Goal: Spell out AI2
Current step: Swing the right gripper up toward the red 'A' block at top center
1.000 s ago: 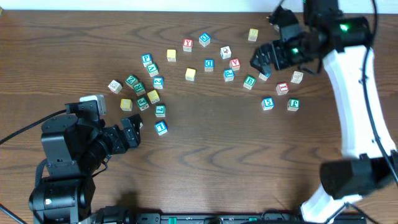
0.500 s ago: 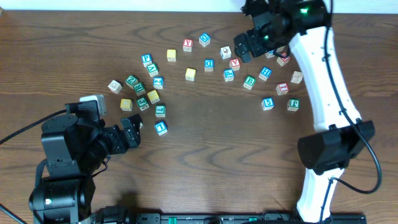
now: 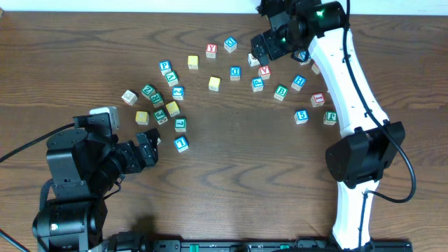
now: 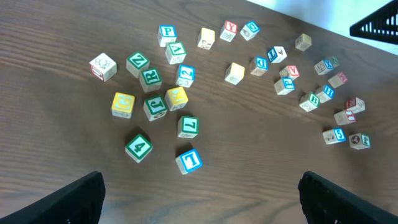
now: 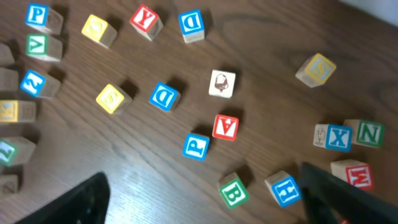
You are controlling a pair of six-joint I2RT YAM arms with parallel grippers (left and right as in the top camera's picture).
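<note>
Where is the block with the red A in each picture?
Overhead: the red A cube is near the top, a little right of the middle.
Left wrist: the red A cube is in the upper right part.
Right wrist: the red A cube is close to the middle.
Shared landmark: the red Y cube lies up and left of it in every view.

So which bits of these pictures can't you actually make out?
- Overhead view: the right arm hides whatever lies under it.
- Overhead view: the right claw is a dark lump, so its jaws cannot be told apart.
- Right wrist view: the blocks at the left edge are cut off by the frame.
- Left wrist view: the letters on the far blocks are too small to read.
</note>
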